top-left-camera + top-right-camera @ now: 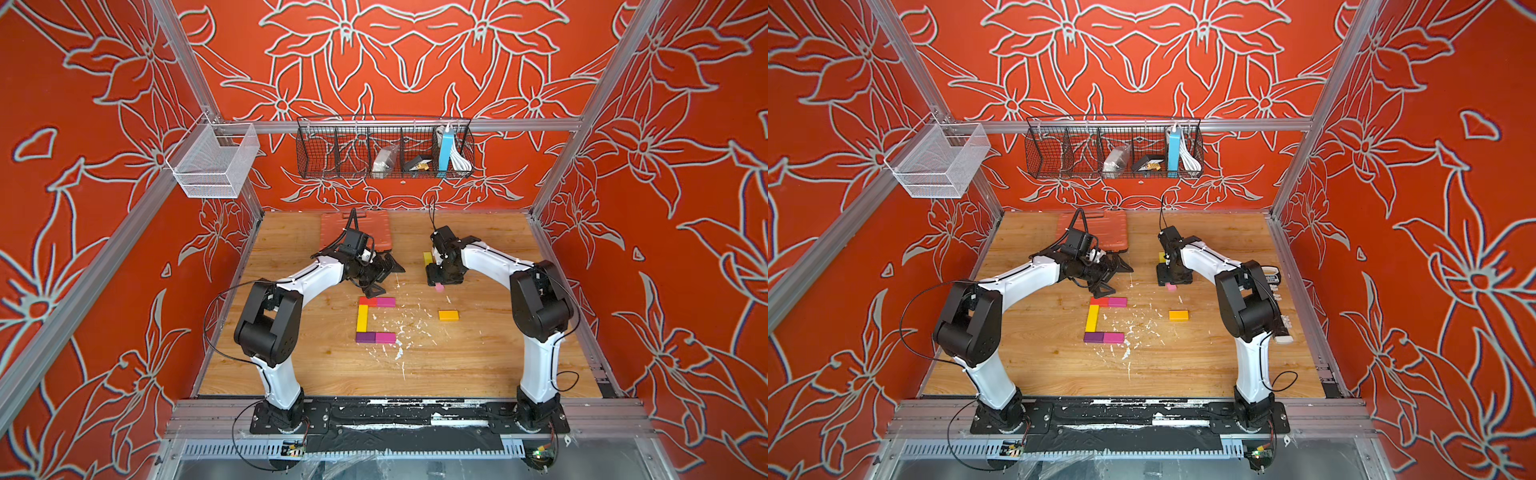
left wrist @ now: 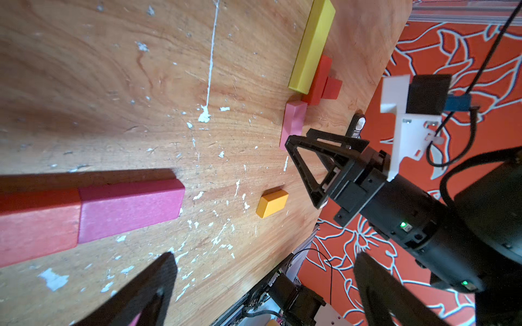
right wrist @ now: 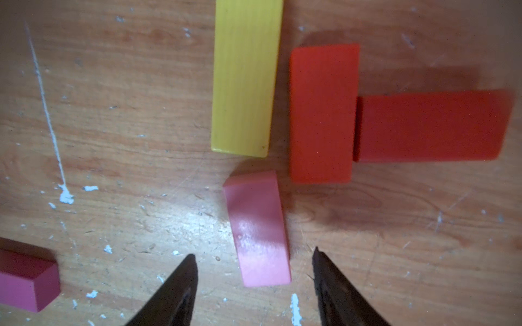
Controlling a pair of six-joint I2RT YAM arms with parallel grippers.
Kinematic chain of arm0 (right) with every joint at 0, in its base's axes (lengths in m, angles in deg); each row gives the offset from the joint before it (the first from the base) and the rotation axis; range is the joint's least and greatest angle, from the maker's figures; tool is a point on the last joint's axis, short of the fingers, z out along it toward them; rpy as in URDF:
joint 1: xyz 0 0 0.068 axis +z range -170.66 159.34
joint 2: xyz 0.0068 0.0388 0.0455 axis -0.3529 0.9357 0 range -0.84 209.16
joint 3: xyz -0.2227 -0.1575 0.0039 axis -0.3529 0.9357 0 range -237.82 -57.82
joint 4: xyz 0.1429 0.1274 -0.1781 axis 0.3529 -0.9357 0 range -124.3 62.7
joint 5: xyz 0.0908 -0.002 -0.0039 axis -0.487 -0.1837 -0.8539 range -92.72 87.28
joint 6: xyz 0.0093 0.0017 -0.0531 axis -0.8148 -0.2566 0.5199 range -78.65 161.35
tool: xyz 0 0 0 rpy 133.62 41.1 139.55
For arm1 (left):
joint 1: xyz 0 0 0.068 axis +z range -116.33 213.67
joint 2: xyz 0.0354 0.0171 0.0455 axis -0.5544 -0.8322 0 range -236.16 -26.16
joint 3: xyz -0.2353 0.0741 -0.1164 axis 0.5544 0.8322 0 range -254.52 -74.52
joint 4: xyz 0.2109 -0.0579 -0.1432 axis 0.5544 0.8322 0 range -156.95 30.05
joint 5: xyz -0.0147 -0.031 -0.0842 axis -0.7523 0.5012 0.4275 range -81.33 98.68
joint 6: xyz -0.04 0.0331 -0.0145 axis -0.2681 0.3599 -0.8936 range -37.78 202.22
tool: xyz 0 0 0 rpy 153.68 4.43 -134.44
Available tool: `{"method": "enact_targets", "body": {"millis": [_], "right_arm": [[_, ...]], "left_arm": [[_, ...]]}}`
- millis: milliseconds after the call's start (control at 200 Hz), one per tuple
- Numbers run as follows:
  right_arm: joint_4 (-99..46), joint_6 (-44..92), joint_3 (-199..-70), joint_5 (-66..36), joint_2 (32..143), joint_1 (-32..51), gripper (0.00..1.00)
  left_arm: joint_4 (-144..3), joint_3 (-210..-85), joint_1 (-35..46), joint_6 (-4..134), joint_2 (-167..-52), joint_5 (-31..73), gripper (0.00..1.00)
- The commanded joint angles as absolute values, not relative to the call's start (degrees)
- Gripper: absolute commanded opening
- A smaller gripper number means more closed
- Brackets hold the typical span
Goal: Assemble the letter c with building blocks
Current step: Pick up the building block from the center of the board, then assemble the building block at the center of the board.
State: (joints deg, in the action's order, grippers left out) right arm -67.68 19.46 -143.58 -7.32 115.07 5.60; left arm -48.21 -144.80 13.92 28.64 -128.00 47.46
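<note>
White mesh basket (image 1: 216, 166): hangs on the frame rail at far left; I see nothing in it.
My left pincer (image 1: 384, 274): jaws spread wide, holding nothing, hovering just behind the top row of the letter.
The letter so far (image 1: 362, 318): a long yellow block upright as the spine, a red and a magenta block (image 1: 386, 301) across its top, a purple and a magenta one (image 1: 385, 337) along its bottom. It already reads as a C.
Black wire basket (image 1: 316, 166): on the back wall; a clear bag, a small dark box, a blue box and white cable sit in its right-hand compartments, the left ones look empty.
Orange block (image 1: 449, 316): loose, well apart from the letter.
My right pincer (image 3: 254, 282): about half open, fingers either side of the pink block (image 3: 258, 225), not yet touching it.
Step in hand: I judge I am closing on the pink block to pick it up.
Next move: pinch across its narrow sides, square to its slight tilt.
Spare blocks: second yellow block (image 3: 245, 79), orange-red (image 3: 322, 113) and red (image 3: 429, 127), just beyond the pink.
</note>
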Motion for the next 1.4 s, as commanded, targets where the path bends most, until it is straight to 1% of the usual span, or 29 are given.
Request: {"method": "enact_targets", "body": {"millis": [0, 70, 180, 320, 375, 460, 630, 801, 986, 1181, 1246, 1341, 1391], "right_arm": [[-70.02, 20.41, -145.35, -7.29, 117.04, 5.70, 0.62], [-70.26, 20.59, -145.71, -6.90, 117.86, 5.74, 0.59], [-70.65, 20.78, -146.04, -6.48, 118.57, 5.77, 0.51], [-70.41, 20.63, -145.43, -6.97, 117.97, 5.88, 0.31], [-70.32, 20.41, -144.44, -7.36, 116.73, 5.94, 0.26], [-69.65, 19.43, -141.59, -7.98, 113.47, 6.31, 0.24], [-67.54, 14.84, -132.91, -10.12, 104.55, 8.70, 0.24], [-63.52, 6.84, -124.39, -11.95, 97.44, 15.02, 0.25], [-57.98, -1.70, -119.92, -14.73, 97.44, 19.77, 0.26], [-56.72, -5.96, -118.12, -14.02, 98.91, 21.17, 0.27], [-57.34, -6.31, -118.11, -13.36, 99.15, 21.48, 0.33], [-58.12, -6.49, -118.20, -12.92, 99.13, 21.87, 0.55], [-58.32, -6.72, -118.20, -12.82, 98.96, 22.22, 0.61]], "left_arm": [[-48.56, -144.58, 14.40, 29.14, -128.71, 48.75, 0.98], [-48.84, -144.18, 14.39, 29.05, -128.57, 48.88, 0.99], [-49.20, -143.61, 14.51, 28.87, -128.16, 48.93, 0.99], [-49.46, -142.91, 14.56, 28.69, -127.65, 48.93, 0.98], [-49.51, -142.47, 14.57, 28.69, -127.28, 48.85, 0.99], [-49.46, -141.82, 14.60, 28.78, -126.39, 48.67, 0.98], [-49.54, -139.99, 14.60, 28.83, -124.25, 48.32, 0.98], [-49.90, -137.67, 14.62, 28.35, -121.58, 47.59, 0.99], [-49.60, -135.63, 14.60, 28.32, -119.10, 46.93, 0.99], [-49.28, -134.38, 14.67, 28.61, -117.74, 46.65, 0.98], [-49.63, -134.03, 14.60, 28.37, -117.59, 46.69, 0.98], [-49.89, -133.93, 14.60, 28.28, -117.57, 46.73, 0.98], [-50.06, -133.93, 14.60, 28.19, -117.72, 46.82, 0.98]]}}
